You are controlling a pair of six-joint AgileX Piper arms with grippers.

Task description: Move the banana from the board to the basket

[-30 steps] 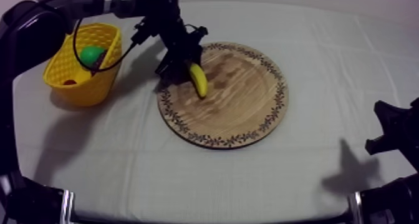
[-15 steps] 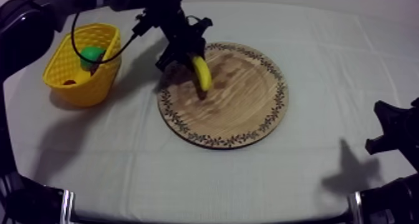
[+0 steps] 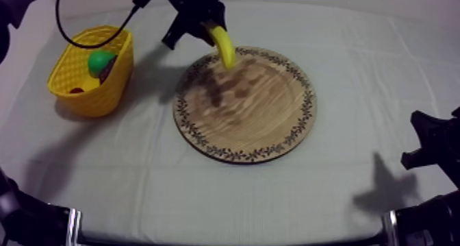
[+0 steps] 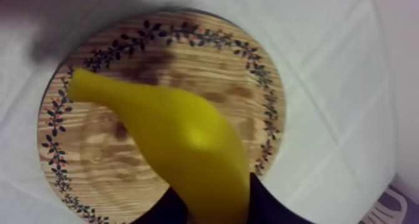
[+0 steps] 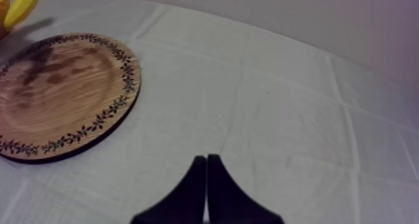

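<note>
My left gripper (image 3: 207, 26) is shut on the yellow banana (image 3: 222, 46) and holds it in the air above the far left rim of the round wooden board (image 3: 245, 103). From the left wrist, the banana (image 4: 181, 139) sticks out between my black fingers (image 4: 268, 204), with the bare board (image 4: 206, 83) below it. The yellow basket (image 3: 92, 69) stands at the table's left, to the left of the banana. My right gripper (image 5: 206, 167) is shut into a narrow wedge over the cloth, to the right of the board (image 5: 59, 95). The right arm (image 3: 431, 149) rests at the table's right edge.
Inside the basket lie a green fruit (image 3: 100, 60) and a small red fruit (image 3: 77, 90). Grey-white cloth stretches in front of the board and to its right.
My left gripper has lifted the banana off the board and carried it up and toward the far rim. The right arm has not moved.
</note>
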